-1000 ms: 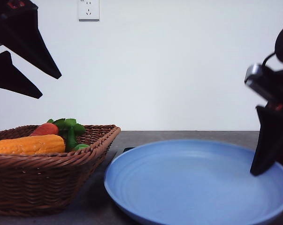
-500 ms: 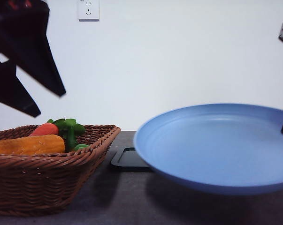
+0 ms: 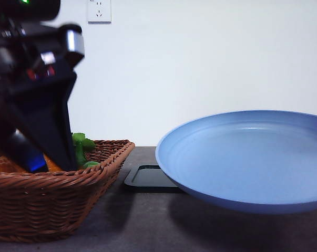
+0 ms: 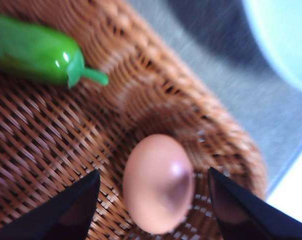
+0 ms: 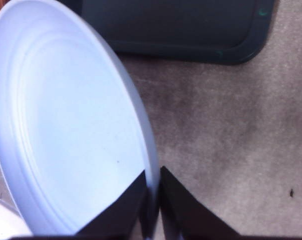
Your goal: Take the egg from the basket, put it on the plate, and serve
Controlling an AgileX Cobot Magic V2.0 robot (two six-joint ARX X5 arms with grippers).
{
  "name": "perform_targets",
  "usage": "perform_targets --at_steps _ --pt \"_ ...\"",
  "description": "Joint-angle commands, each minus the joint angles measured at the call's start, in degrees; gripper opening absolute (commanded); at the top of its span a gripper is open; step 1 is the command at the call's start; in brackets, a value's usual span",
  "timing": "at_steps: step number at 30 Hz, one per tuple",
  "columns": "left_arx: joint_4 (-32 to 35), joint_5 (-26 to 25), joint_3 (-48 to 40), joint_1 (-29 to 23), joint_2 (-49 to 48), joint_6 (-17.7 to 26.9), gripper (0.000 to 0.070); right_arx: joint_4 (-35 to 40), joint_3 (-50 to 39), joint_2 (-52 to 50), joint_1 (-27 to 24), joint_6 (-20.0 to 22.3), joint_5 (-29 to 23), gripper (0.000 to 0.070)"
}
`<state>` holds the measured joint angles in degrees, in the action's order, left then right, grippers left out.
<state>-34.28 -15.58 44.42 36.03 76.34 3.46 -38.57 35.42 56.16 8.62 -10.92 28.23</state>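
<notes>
The brownish-pink egg [image 4: 158,182] lies on the woven floor of the wicker basket [image 4: 211,125], near its rim. My left gripper [image 4: 153,176] is open and lowered into the basket [image 3: 53,205], one finger on each side of the egg and neither touching it. My right gripper [image 5: 152,186] is shut on the rim of the light-blue plate [image 5: 65,130]. In the front view the plate [image 3: 247,157] hangs tilted above the table at the right, and the left arm [image 3: 37,105] hides much of the basket's inside.
A green vegetable [image 4: 35,52] lies in the basket away from the egg. Green leaves [image 3: 80,142] and a bit of orange corn [image 3: 0,165] show behind the left arm. A flat black tray [image 3: 147,177] lies on the grey table between basket and plate.
The left arm has come down from above into the basket. The right gripper has lifted the plate off the table and carried it right, where it now hangs a little higher.
</notes>
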Motion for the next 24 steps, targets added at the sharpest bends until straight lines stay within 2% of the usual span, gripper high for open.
perform_targets --at_steps 1,9,11,16,18,24 --pt "0.9 0.1 0.9 0.4 1.6 1.9 0.0443 0.4 0.2 0.2 0.1 -0.2 0.2 0.0000" --pt "0.9 0.2 0.9 0.4 4.0 2.1 0.0434 0.4 0.2 0.2 0.1 0.0 0.2 0.0000" --pt "0.8 0.2 0.9 0.4 4.0 2.1 0.0403 0.4 0.2 0.2 0.1 0.0 0.2 0.0000" --pt "0.5 0.2 0.9 0.4 4.0 2.1 0.0254 0.4 0.2 0.2 0.1 0.4 0.2 0.0000" --pt "0.5 0.2 0.9 0.4 4.0 2.1 0.0218 0.4 0.2 0.2 0.1 0.5 0.2 0.0000" --pt "-0.1 0.2 1.1 0.4 3.9 2.1 0.0200 0.4 0.2 0.2 0.1 0.5 0.2 0.0000"
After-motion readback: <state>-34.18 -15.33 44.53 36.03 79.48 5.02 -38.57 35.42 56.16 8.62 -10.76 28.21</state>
